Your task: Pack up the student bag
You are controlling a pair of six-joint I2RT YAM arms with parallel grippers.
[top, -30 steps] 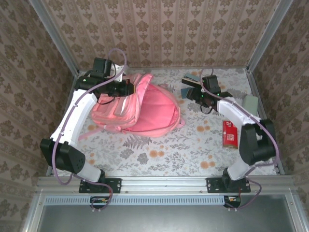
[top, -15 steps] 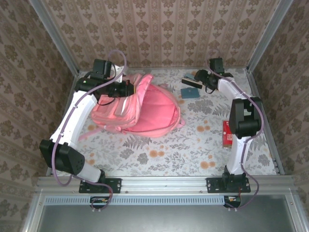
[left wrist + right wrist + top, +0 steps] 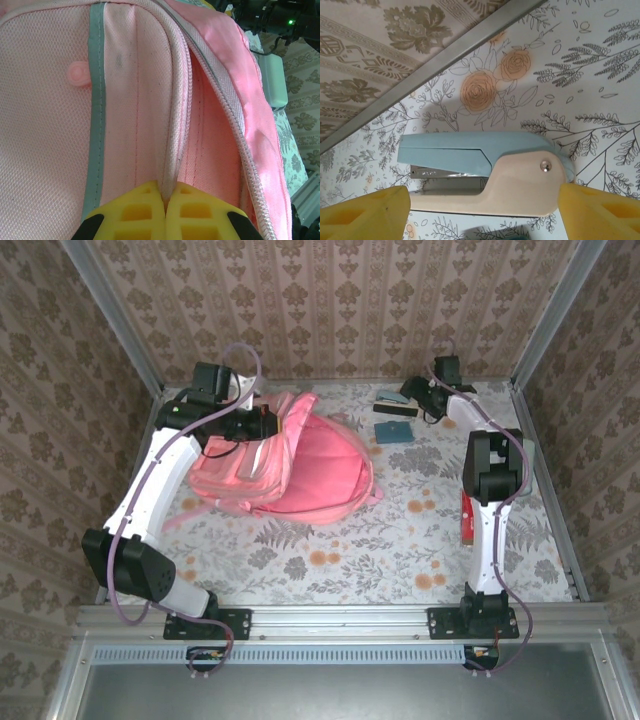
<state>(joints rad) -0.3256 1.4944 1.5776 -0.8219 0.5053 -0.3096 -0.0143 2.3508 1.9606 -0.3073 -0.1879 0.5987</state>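
Note:
The student bag [image 3: 310, 465], a big pink backpack, lies at the table's left centre with its main compartment gaping. My left gripper [image 3: 266, 422] is shut on the bag's zippered opening edge [image 3: 175, 125]. Its yellow fingertips [image 3: 145, 207] pinch the trim and hold the flap up. My right gripper [image 3: 412, 396] is at the back right by the wall. Its jaws stand open on either side of a blue and cream stapler [image 3: 485, 170] lying on its side on the cloth. The yellow fingers [image 3: 365, 212] are not touching it.
A dark blue book [image 3: 395, 433] lies beside the right gripper. A red box [image 3: 465, 515] lies partly under the right arm, and a pale grey item [image 3: 527, 450] lies near the right edge. The metal frame rail [image 3: 445, 55] runs just behind the stapler.
The right arm has swung from the middle right of the table to the back right corner, and its jaws have widened over the stapler. The left arm and bag have not moved.

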